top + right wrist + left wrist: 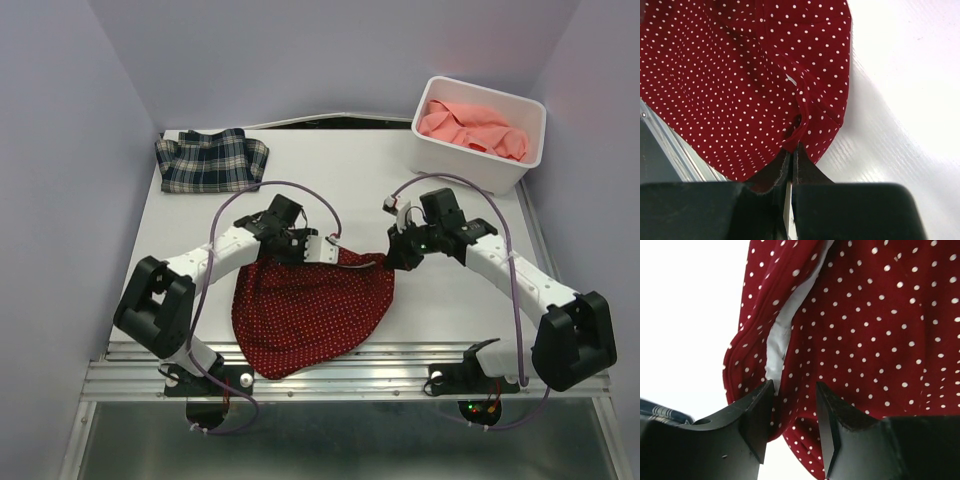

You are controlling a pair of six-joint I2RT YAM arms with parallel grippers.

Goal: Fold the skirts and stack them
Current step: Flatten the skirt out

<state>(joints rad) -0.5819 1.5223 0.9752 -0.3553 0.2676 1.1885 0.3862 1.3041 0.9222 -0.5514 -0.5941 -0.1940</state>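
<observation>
Top external view: nearest the arms, the red dotted skirt [310, 310] lies spread on the worktop [440, 315]. At its far right corner the right hand [397, 255] is pressed together, pinching red cloth. At the far left corner the left hand [322, 250] is spread, with the skirt's edge between its fingers, not pinched. Farther back lie the plaid skirt [210, 160] and, in the white bin [480, 172], the pink skirt [470, 125]. Folding the red skirt looks barely started. Next, the left hand likely must close on its corner.
</observation>
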